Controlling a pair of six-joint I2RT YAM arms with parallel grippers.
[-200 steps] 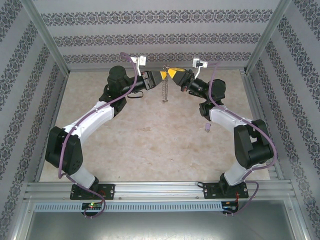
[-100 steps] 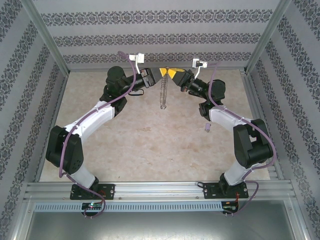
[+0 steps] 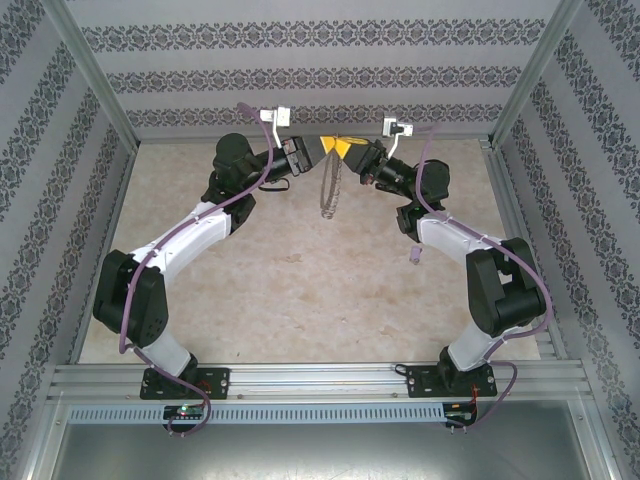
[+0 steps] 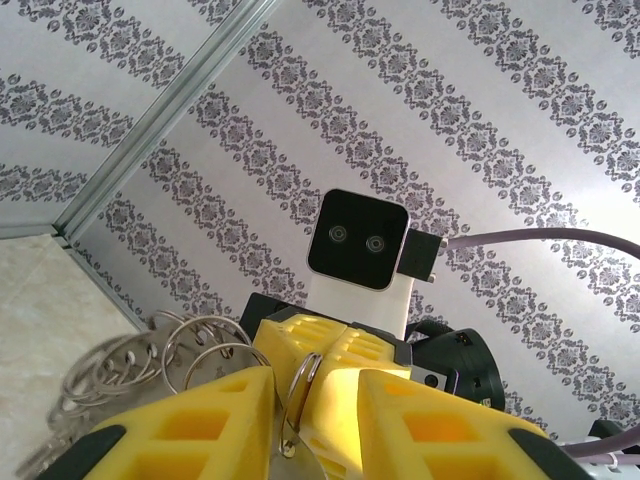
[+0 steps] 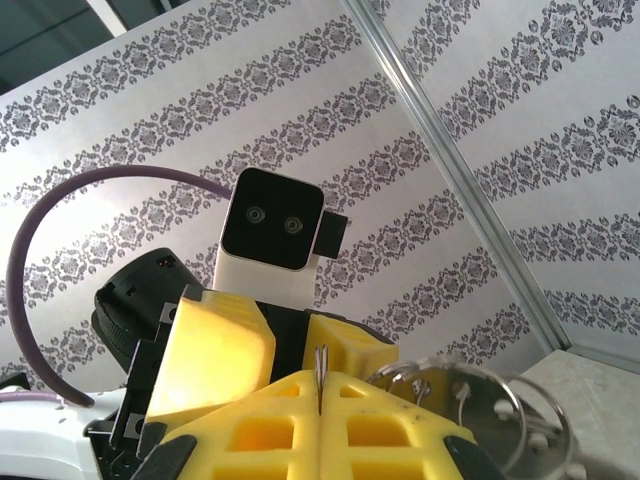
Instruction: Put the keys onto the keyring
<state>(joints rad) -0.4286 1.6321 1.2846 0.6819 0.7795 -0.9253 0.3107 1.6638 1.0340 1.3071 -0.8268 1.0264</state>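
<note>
one large keyring hangs in the air over the far middle of the table, just below where the two hands meet tip to tip. it is held up there, i judge, so the hoop swings free and a key can be fed onto its wire without the table in the way. the right hand is closed tight on a thin edge of metal, most likely the hoop's wire, with the fringe of keys dangling just beside it. the left hand has its fingers partly apart around a small ring; whether it truly pinches it i cannot tell. one pale-purple tag lies on the table, well apart from the hoop, not yet threaded. against a second ago, the hoop has turned from edge-on to a narrow open loop, the left hand sits a touch farther back, and the tag has not moved.
</note>
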